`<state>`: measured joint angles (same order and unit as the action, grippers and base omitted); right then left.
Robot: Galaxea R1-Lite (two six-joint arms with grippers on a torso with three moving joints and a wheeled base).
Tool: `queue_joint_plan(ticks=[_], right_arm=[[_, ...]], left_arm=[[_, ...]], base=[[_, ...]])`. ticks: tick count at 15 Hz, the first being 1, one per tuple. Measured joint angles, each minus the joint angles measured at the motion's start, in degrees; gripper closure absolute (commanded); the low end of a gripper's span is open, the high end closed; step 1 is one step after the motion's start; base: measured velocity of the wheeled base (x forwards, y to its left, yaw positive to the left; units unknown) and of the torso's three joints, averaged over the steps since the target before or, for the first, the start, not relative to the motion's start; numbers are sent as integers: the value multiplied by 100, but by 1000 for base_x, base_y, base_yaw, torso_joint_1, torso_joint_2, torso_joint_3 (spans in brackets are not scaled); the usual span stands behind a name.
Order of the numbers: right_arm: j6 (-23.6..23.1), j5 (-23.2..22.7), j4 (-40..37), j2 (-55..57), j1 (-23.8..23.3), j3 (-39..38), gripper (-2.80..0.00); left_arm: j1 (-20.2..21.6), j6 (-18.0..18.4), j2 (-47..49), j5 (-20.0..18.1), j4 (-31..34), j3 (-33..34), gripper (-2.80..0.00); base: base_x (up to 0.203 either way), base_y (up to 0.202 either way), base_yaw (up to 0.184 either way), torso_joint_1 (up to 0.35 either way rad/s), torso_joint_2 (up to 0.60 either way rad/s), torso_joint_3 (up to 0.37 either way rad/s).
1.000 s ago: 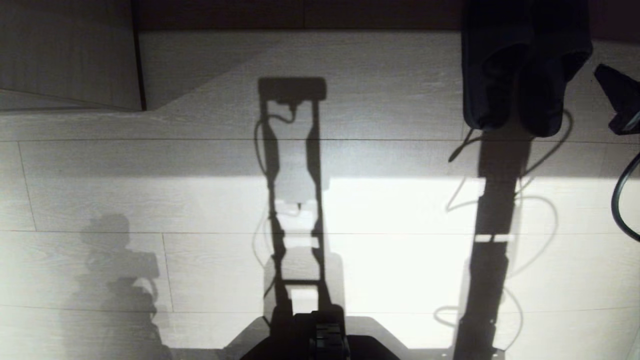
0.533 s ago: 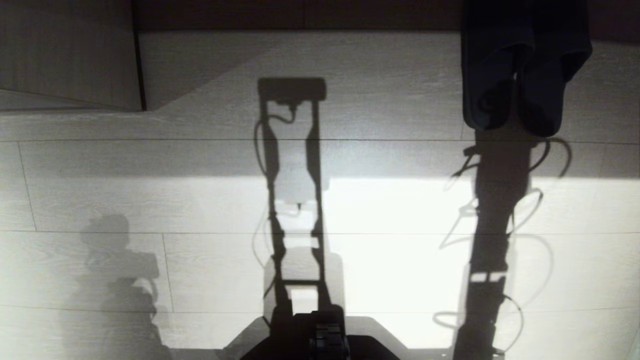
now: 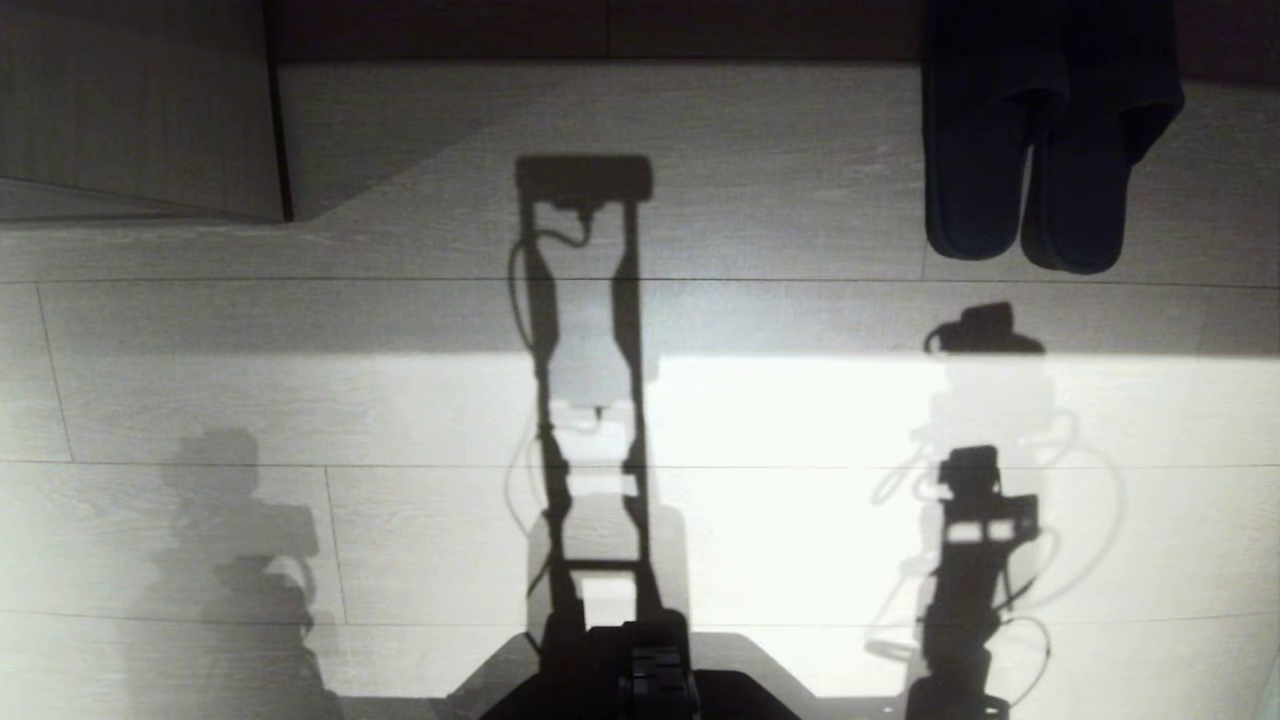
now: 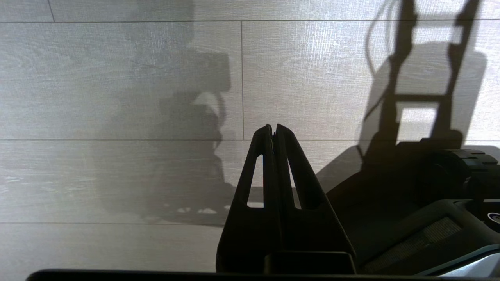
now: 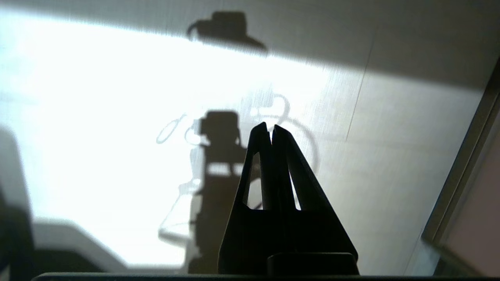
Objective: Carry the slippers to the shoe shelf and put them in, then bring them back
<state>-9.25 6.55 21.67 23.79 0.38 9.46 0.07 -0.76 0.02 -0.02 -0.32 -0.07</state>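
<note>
The slippers [image 3: 1040,150], a dark flat pair, lie side by side at the upper right of the head view with their heels toward me. They rest on the pale plank floor by the shoe shelf [image 3: 600,120], which has a dark back and a thin upright divider [image 3: 277,140]. Neither gripper appears in the head view; only the arm shadows fall on the floor. My right gripper [image 5: 270,125] is shut and empty above sunlit floor, away from the slippers. My left gripper [image 4: 274,127] is shut and empty over the floor beside the base.
My dark base [image 3: 640,680] fills the bottom middle of the head view, with pale plank floor [image 3: 800,480] between it and the shelf. A pale frame edge [image 5: 465,164] runs along one side of the right wrist view.
The right arm has drawn back from the slippers and left the head view; its shadow has shortened toward me. The slippers stay where they were and now lie flat.
</note>
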Motion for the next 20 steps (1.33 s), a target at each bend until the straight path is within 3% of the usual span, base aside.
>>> queue_joint_plan(ticks=[5,9,13,20], right_arm=[[121,-511,-1126,-1690,22,-842,0],[663,-660,-2272,-2262,20,-928,0],[908,-633,-2169,-2384,22,-942,0],[925,-630,-2160,-2408,22,-946,0]], left_arm=[[0,-1,0,2,-1,0,0],[0,1,0,2,-1,-2,0],[0,-1,0,2,2,-2,0],[0,5,0,2,-1,-2,0]], base=[[0,0,0,0,0,0],[0,0,0,0,0,0],[0,0,0,0,0,0],[0,0,0,0,0,0]])
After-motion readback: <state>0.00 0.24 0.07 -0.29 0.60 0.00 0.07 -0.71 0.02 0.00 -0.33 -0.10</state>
